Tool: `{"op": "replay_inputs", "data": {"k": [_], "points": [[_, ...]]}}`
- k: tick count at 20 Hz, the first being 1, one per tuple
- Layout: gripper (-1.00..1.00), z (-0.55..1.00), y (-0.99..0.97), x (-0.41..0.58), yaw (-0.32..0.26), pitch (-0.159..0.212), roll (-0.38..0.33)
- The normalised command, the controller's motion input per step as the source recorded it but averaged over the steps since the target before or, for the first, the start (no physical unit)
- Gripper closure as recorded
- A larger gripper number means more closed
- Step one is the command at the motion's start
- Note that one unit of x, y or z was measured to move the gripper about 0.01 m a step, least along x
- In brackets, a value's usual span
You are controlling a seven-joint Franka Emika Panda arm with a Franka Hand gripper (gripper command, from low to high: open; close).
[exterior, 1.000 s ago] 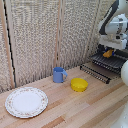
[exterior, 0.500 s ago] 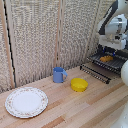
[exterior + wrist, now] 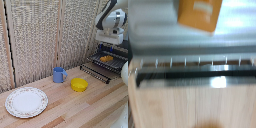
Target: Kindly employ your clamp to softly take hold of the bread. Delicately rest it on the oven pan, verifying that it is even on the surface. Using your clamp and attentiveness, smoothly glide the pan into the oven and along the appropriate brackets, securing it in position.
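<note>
The bread [image 3: 106, 58] is a small orange-brown block lying on the oven pan [image 3: 114, 64], a dark wire tray at the exterior view's right. The pan juts out of the front of the dark oven [image 3: 122, 49], which the arm mostly hides. My clamp [image 3: 111, 46] hangs just above the bread, below the white wrist; its fingers are spread wide apart. In the wrist view the bread [image 3: 198, 14] rests on the silvery pan floor [image 3: 158, 35], with the pan's wire front rail [image 3: 193, 75] across the picture. No fingers show there.
A blue mug [image 3: 59, 75] and a round yellow bowl [image 3: 78, 84] stand on the wooden table [image 3: 75, 110] just left of the pan. A white patterned plate [image 3: 26, 102] lies at the front left. A slatted screen [image 3: 40, 35] closes off the back.
The bread has come down from just under the clamp to lie on the pan. The wrist has lifted slightly above it.
</note>
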Motion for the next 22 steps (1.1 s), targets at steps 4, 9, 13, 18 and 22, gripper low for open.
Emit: {"op": "replay_inputs", "data": {"k": [4,9,13,18,22], "points": [[-1.0,0.62,0.27,0.0,0.098,0.0,-0.226],[-1.0,0.27,0.04,0.0,0.2,0.006,-0.245],[-1.0,0.06,0.0,-0.009,0.312,0.079,-0.144],[-1.0,0.01,0.16,-0.003,0.237,0.221,-0.159],[-1.0,0.0,0.19,-0.09,0.194,0.273,-0.202]]}}
